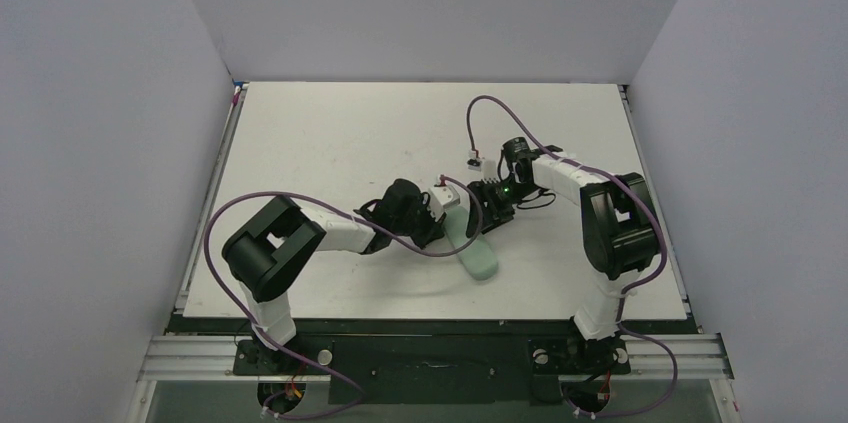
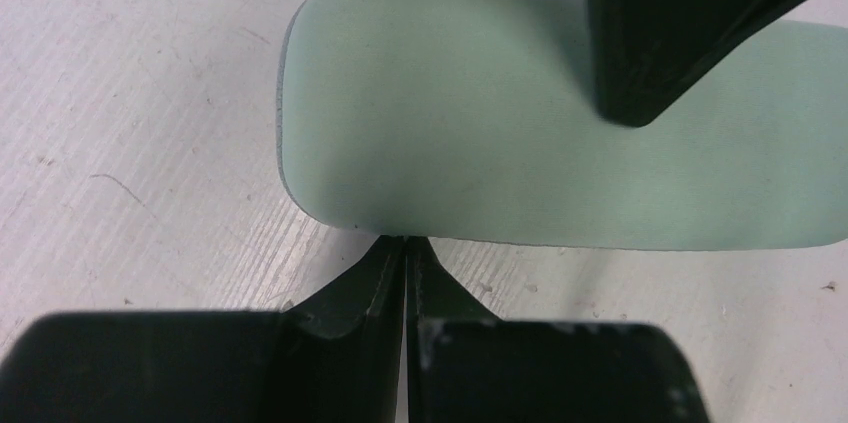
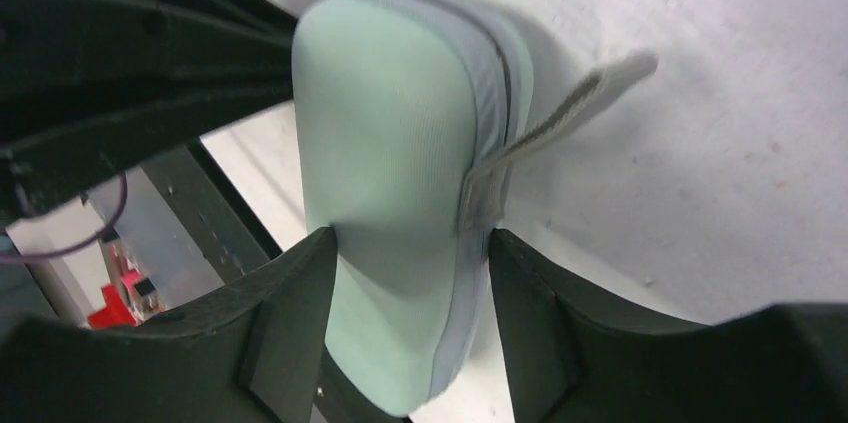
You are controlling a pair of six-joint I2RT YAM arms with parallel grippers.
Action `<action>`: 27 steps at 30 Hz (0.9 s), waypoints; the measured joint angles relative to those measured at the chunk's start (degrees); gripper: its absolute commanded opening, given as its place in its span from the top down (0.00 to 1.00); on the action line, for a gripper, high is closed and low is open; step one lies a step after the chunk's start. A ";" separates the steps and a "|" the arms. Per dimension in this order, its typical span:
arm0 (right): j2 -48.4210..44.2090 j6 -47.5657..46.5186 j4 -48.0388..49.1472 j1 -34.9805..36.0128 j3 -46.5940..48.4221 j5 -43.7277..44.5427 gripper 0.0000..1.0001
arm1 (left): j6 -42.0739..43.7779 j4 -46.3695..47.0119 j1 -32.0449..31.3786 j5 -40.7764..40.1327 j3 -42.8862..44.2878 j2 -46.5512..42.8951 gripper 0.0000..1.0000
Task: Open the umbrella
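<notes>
Barely begun: no umbrella visible in any view, presumably shut away inside the pale green case (image 1: 482,259) lying on the table (image 1: 330,133) between the two arms, seam closed and grey strap (image 3: 570,113) loose. Right gripper (image 3: 405,243) part open and still opening around the middle of the case, one finger over its top face, the other by the strap-side edge; left gripper (image 2: 404,248) pinched together on nothing, tips just beside the case's long edge. Left to do, by the look of it: opening the case, drawing the umbrella out, spreading it.
</notes>
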 measured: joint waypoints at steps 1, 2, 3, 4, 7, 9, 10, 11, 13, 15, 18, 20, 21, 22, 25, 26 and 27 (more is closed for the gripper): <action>0.13 1.57 1.51 0.07 0.00 -0.02 0.46 | -0.02 0.07 -0.02 0.22 0.20 0.24 1.00; 0.37 3.15 2.97 0.09 0.00 -0.07 0.46 | -0.04 0.15 0.00 0.44 0.26 0.35 1.00; 0.61 4.28 3.96 0.09 0.00 -0.11 0.48 | -0.04 0.15 0.00 0.48 0.28 0.37 1.00; 0.90 5.95 4.79 0.09 0.00 -0.17 0.51 | -0.02 0.15 0.00 0.50 0.28 0.37 1.00; 1.60 9.20 6.34 0.09 0.00 -0.13 0.72 | 0.00 0.13 0.02 0.46 0.28 0.35 1.00; 2.01 11.08 6.78 0.02 0.00 -0.13 0.82 | 0.33 0.00 0.02 0.13 0.26 0.28 1.00; 2.14 12.04 6.99 0.00 0.00 -0.13 0.85 | 0.81 -0.11 0.00 -0.22 0.09 0.07 1.00; 2.25 12.68 7.32 0.00 0.00 -0.15 0.91 | 1.18 -0.09 -0.02 -0.48 -0.26 -0.26 1.00; 2.32 14.36 8.68 0.00 -0.37 -0.46 0.99 | 1.86 -0.07 -0.22 -1.33 -1.57 -1.64 1.00; 2.32 15.69 10.36 0.04 -1.14 -1.25 1.00 | 2.54 -0.24 -0.87 -2.34 -3.19 -3.67 1.00; 2.23 18.18 13.25 0.04 -3.19 -3.23 1.00 | 3.37 -0.31 -2.54 -4.37 -5.35 -5.90 1.00; 1.88 20.39 15.80 0.04 -4.92 -4.09 1.00 | 3.67 -0.55 -3.98 -5.16 -6.32 -7.06 1.00; 1.57 22.10 17.70 0.02 -5.75 -4.24 1.00 | 3.78 -0.85 -4.76 -4.63 -6.45 -7.39 1.00; 1.42 23.78 19.85 -0.04 -6.36 -4.24 1.00 | 3.74 -1.31 -6.32 -3.74 -6.58 -7.69 1.00; 1.33 27.65 25.09 -0.26 -7.13 -3.50 1.00 | 3.76 -1.79 -10.01 -1.88 -6.64 -7.76 1.00; 1.33 28.59 26.32 -0.31 -7.23 -3.13 1.00 | 3.78 -1.88 -10.88 -1.22 -6.64 -7.76 1.00; 1.33 29.73 27.71 -0.37 -7.26 -2.45 1.00 | 3.80 -1.88 -11.45 -0.63 -6.64 -7.76 1.00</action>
